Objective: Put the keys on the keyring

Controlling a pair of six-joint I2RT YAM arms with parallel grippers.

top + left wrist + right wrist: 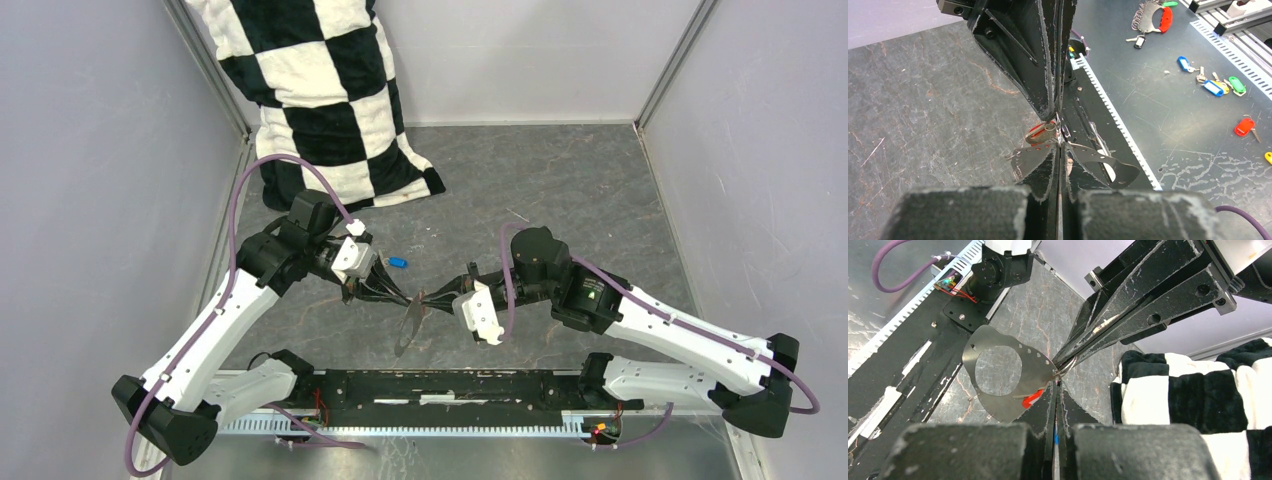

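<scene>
The keyring (409, 328) is a flat grey metal hoop hanging below the spot where my two grippers meet over the middle of the table. My left gripper (1059, 145) is shut on its rim, and the hoop (1100, 159) spreads out to both sides of the tips. My right gripper (1055, 384) is shut too, tip to tip with the left one at the hoop's corner (998, 407). The red key (1034, 398) hangs against the hoop by a small wire loop (1037, 131); whether the right jaws pinch it is hidden. The blue key (397, 263) lies on the table behind the left gripper.
A black-and-white checked cushion (320, 100) leans in the far left corner. A black rail (430, 385) runs along the near edge between the arm bases. Beyond it, several spare coloured keys (1213, 87) lie on a lower bench. Grey walls close in left and right.
</scene>
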